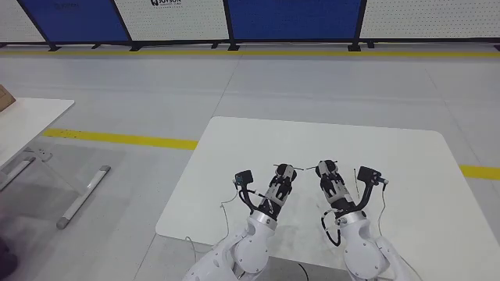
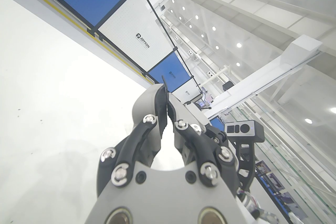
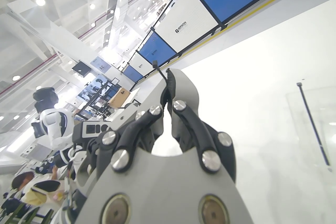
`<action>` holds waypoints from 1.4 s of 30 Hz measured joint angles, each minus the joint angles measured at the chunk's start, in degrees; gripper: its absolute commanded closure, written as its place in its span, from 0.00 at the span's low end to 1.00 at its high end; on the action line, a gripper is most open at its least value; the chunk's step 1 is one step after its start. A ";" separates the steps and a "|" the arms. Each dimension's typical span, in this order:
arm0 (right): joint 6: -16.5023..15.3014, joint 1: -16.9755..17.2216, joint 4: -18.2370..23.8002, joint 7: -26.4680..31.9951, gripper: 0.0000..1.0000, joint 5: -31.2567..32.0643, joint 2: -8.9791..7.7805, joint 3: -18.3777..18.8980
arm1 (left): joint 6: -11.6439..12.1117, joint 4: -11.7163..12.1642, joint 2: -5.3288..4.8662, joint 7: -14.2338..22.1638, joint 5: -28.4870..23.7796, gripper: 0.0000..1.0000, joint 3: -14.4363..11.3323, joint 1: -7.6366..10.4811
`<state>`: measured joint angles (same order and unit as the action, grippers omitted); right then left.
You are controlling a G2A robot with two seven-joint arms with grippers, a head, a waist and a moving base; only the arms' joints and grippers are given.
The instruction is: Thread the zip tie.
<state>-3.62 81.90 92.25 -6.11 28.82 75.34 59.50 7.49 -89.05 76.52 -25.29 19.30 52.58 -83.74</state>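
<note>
- Left wrist view: the left claw (image 2: pixel 166 93) is clamped tight on the zip tie (image 2: pixel 164 81). Only a short pointed stub sticks out past the fingertips, probably kept short so the tip stays stiff for aiming.
- Right wrist view: the right claw (image 3: pixel 168 83) is pinched shut on a black strip with a small square head beyond the tips. This is likely a separate tie's locking end, left exposed so the slot stays free. A spare tie (image 3: pixel 312 125) lies flat on the table (image 3: pixel 249 104), well apart.
- Top view: both claws hang close together above the table's near edge, left (image 1: pixel 284 173) and right (image 1: pixel 323 170). They angle in toward each other, seemingly to line the tip up with the slot; threading is not yet done.
</note>
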 measured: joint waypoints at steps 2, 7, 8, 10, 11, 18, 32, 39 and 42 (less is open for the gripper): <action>0.00 0.00 0.00 0.00 1.00 0.00 0.00 0.00 | 0.00 0.00 0.00 0.00 0.00 1.00 0.00 0.00; 0.00 0.00 0.00 0.00 1.00 0.00 0.00 0.00 | 0.00 0.00 0.00 0.00 0.00 1.00 0.00 0.00; 0.00 0.00 0.00 0.00 1.00 0.00 0.00 0.00 | 0.00 0.00 0.00 0.00 0.00 1.00 0.00 0.00; 0.00 0.00 0.00 0.00 1.00 0.00 0.00 0.00 | 0.00 0.00 0.00 0.00 0.00 1.00 0.00 0.00; 0.00 0.00 0.00 0.00 1.00 0.00 0.00 0.00 | 0.00 0.00 0.00 0.00 0.00 1.00 0.00 0.00; 0.00 0.00 0.00 0.00 1.00 0.00 0.00 0.00 | -0.95 -1.25 -0.23 3.84 -3.52 1.00 2.28 -0.02; 0.00 0.00 0.00 0.00 1.00 0.00 0.00 0.00 | 1.78 -9.05 -2.84 16.63 -2.08 1.00 11.73 -5.99; 0.00 0.00 0.00 0.00 1.00 0.00 0.00 0.00 | 1.59 -9.07 -2.86 16.29 -1.70 1.00 11.82 -6.02; 0.00 0.00 0.00 0.00 1.00 0.00 0.00 0.00 | 1.93 -9.17 -2.93 17.57 -1.84 1.00 11.50 -5.83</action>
<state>-3.62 81.90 92.26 -6.11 28.82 75.34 59.50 9.41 -98.22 73.60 -7.72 17.47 64.08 -89.58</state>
